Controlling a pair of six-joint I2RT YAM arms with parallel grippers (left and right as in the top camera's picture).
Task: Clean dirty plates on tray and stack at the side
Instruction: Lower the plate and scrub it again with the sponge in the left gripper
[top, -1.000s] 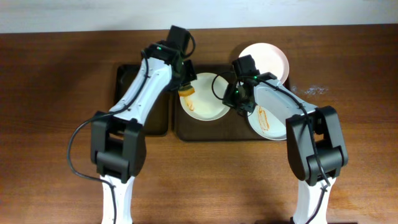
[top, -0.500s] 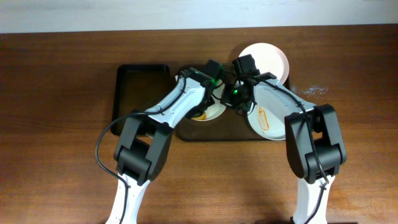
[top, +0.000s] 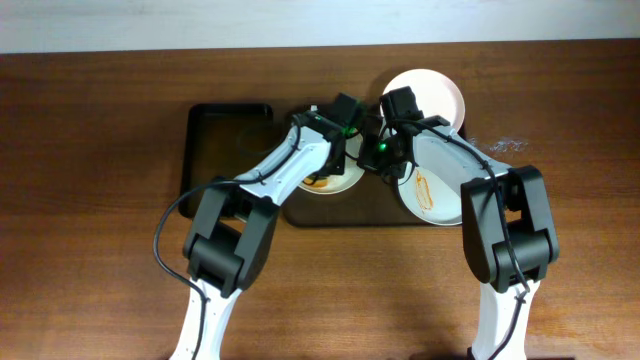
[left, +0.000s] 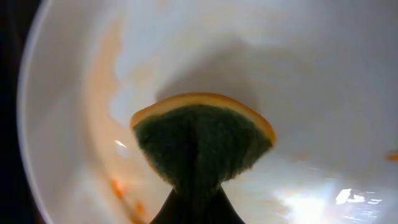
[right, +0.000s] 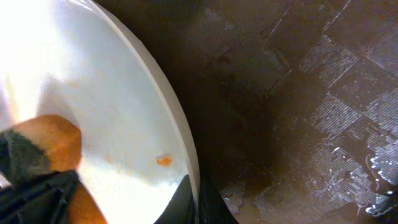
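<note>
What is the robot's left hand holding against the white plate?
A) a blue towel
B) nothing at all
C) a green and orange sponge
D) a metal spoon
C: the left wrist view shows a sponge with a dark green scrub face and an orange edge. It is pinched in the left gripper and set against the plate.

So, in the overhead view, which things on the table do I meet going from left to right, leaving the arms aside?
small black tray → half-hidden white plate → white plate with the orange-red streak. The far plate lies behind the streaked one, so it is left out.
</note>
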